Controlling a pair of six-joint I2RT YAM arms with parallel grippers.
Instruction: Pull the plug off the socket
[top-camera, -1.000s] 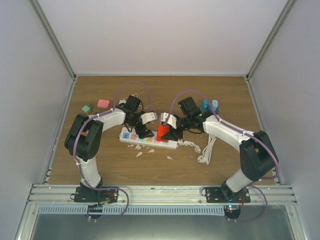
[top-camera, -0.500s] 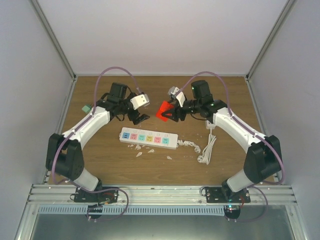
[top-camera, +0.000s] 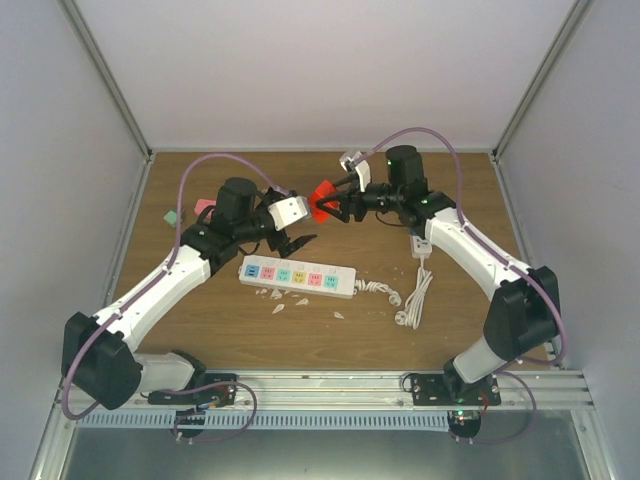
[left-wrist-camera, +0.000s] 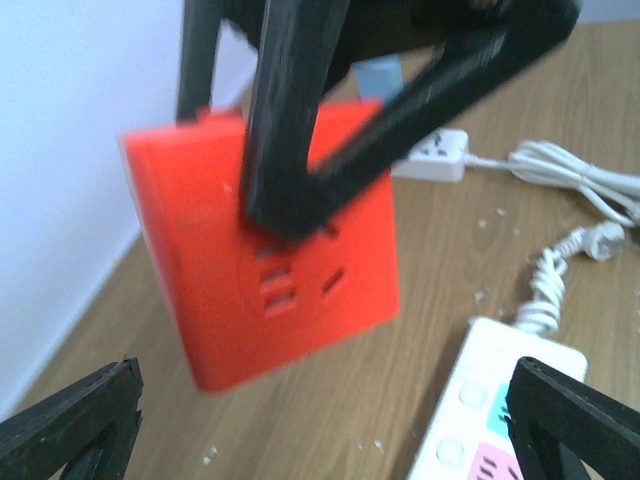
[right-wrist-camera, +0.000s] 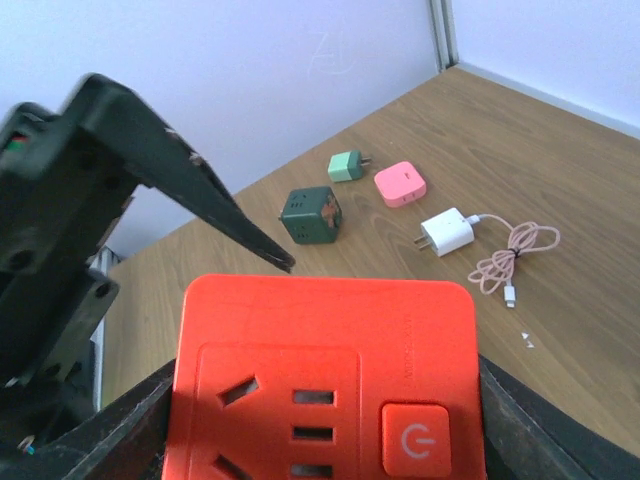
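Note:
The red cube plug (top-camera: 322, 197) is off the white power strip (top-camera: 297, 277) and hangs in the air behind it, gripped by my right gripper (top-camera: 333, 205). In the right wrist view the red cube (right-wrist-camera: 325, 370) fills the space between the right gripper's (right-wrist-camera: 325, 440) jaws, socket face and power button towards the camera. My left gripper (top-camera: 292, 240) is open and empty, just left of the cube and above the strip. In the left wrist view the cube (left-wrist-camera: 265, 250) hangs ahead of the left gripper's (left-wrist-camera: 320, 440) wide-apart fingers, with the strip's end (left-wrist-camera: 500, 410) at lower right.
A white adapter (top-camera: 420, 245) with a coiled white cord (top-camera: 413, 297) lies right of the strip. White scraps (top-camera: 280, 300) lie in front of the strip. A dark green cube (right-wrist-camera: 312, 213), a small green plug (right-wrist-camera: 347, 165), a pink plug (right-wrist-camera: 401, 184) and a white charger (right-wrist-camera: 447, 231) with pink cable lie at the far left.
My right gripper has lifted the red cube off the strip and carried it up and back. My left arm let go of the strip, rose, then swung towards the cube, open.

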